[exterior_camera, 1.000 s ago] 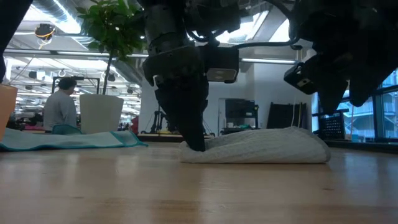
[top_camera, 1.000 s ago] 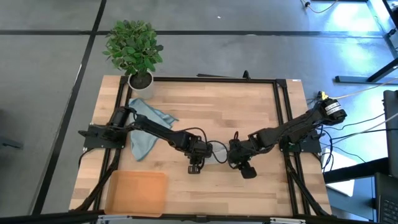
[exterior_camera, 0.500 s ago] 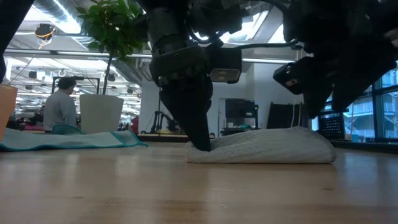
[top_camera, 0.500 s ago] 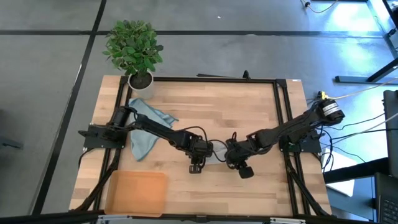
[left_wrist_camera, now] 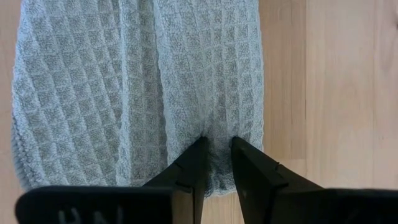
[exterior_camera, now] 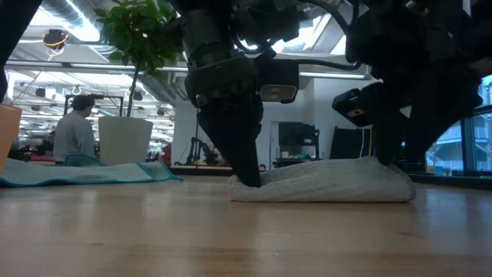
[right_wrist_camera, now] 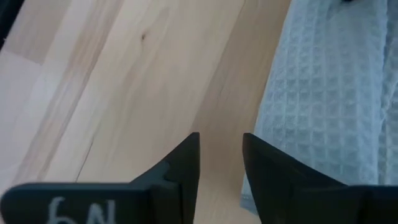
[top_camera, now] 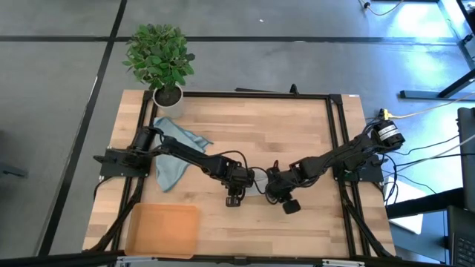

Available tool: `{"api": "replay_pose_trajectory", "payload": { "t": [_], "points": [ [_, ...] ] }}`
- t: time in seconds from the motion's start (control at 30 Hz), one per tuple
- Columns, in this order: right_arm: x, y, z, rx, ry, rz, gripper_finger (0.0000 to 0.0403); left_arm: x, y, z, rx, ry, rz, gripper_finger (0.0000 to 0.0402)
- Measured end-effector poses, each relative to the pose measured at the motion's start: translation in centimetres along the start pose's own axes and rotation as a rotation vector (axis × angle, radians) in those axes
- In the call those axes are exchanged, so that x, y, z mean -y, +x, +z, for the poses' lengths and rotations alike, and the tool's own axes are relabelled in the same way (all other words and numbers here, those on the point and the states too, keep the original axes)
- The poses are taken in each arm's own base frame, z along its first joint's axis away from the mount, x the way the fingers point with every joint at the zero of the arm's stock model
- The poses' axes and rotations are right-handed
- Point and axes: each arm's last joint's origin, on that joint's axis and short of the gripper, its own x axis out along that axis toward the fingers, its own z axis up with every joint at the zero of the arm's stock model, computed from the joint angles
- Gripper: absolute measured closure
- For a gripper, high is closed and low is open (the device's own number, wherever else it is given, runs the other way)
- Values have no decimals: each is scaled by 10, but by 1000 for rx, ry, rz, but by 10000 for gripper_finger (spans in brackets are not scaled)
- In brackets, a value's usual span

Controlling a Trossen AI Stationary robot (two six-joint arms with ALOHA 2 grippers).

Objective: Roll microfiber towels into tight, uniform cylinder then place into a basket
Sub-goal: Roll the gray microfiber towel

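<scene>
The pale grey-green waffle towel lies as a low, flattened roll on the table's middle. My left gripper stands at its left end with the fingers closed on the cloth. My right gripper stands at the towel's right end, its fingers a little apart over bare wood, with the towel's edge beside one finger. The blue-teal towel lies spread flat at the table's left. The orange-tan basket sits at the near left corner. My left gripper pinches a raised fold of the towel near its end edge between its two fingertips. The fingers come from above, pointing steeply down. The towel lies on the table and is not lifted. My right gripper: I cannot tell whether it touches the towel.
A potted plant in a white pot stands at the far left corner. A black frame runs round the table. A person sits in the room behind. Bare wood lies toward the far and near edges.
My right gripper has gone toward the table's left edge, up to the towel's right end. The towel has slid a little along the table with my left gripper, which has kept its hold.
</scene>
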Motion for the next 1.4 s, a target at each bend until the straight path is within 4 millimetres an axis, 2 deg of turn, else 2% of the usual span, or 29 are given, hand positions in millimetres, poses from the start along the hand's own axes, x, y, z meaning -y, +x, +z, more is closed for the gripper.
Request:
{"api": "replay_pose_trajectory", "payload": {
  "t": [0.17, 0.43, 0.63, 0.8, 0.93, 1.07, 1.4],
  "points": [
    [0, -2, 4, 10, -3, -22, 288, 0, 0, 0, 1, 0, -1, 331],
    [3, 1, 2, -11, -2, -101, 206, 0, 0, 0, 1, 0, -1, 331],
    [7, 19, -11, -83, 5, -168, 167, 0, 0, 1, 6, 0, -3, 331],
    [10, 35, -15, -123, 37, -208, 167, 0, 0, 1, 10, 0, -7, 331],
    [12, 39, -16, -129, 63, -274, 185, 0, 0, 2, 18, 0, -9, 331],
    [12, 40, -16, -128, 69, -285, 221, 1, 0, 2, 19, 0, -11, 331],
    [13, 41, -17, -117, 129, -284, 381, 1, 0, 2, 19, 0, -11, 331]
  ]
}}
